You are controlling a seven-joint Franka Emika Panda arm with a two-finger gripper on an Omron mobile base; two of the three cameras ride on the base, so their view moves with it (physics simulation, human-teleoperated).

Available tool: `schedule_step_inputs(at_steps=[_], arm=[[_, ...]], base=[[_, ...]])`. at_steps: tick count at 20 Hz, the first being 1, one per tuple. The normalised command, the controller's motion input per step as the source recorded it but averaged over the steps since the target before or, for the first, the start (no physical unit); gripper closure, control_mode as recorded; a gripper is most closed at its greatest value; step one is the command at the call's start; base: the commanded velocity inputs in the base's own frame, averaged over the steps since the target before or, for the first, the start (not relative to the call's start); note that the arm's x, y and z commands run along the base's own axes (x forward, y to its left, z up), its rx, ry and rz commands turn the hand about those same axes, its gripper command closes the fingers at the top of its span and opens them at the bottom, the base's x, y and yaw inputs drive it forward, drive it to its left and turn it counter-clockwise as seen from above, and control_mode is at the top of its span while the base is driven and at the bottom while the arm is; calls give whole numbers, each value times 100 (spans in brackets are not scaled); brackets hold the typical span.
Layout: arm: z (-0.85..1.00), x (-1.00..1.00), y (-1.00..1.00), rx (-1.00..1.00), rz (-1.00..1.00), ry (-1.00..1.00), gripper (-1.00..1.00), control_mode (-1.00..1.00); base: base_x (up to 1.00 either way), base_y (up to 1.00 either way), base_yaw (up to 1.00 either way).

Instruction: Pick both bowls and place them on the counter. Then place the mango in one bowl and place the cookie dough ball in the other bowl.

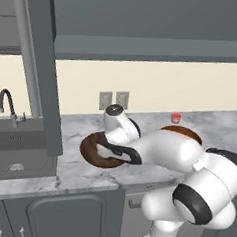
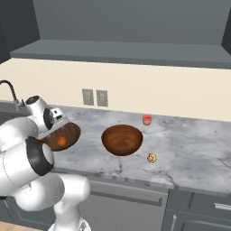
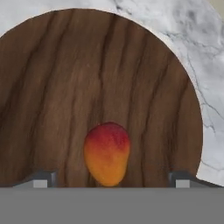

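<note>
Now the mango (image 3: pixel 107 154) is lying in the dark bowl (image 3: pixel 52 87) on the counter (image 2: pixel 189 149), flanked by the gripper (image 3: pixel 109 178) fingers, which are being held wide apart. Nearby, the cookie dough ball (image 2: pixel 152 157) is resting beside the reddish bowl (image 2: pixel 122 139).

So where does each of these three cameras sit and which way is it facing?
Left base view: behind the arm on its left, looking forward-down at the grey-white marble counter; white arm crosses from lower right.
Right base view: behind on its right, same counter; arm at lower left.
Hand view: on the hand, looking down into the wide dark brown wooden bowl; open fingers flank the small orange-red mango.
Shared: right base and hand views both show the mango inside this bowl.
</note>
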Motion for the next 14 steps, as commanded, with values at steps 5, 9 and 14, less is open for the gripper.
schedule_step_inputs(at_steps=[5, 9, 14], arm=[[23, -32, -22, 4, -7, -12, -100, -100], [-6, -35, -63, 9, -10, -7, -100, -100], [-11, -44, -84, 11, -15, -6, -100, -100]], base=[[0, 0, 0], [0, 0, 0], [0, 0, 0]])
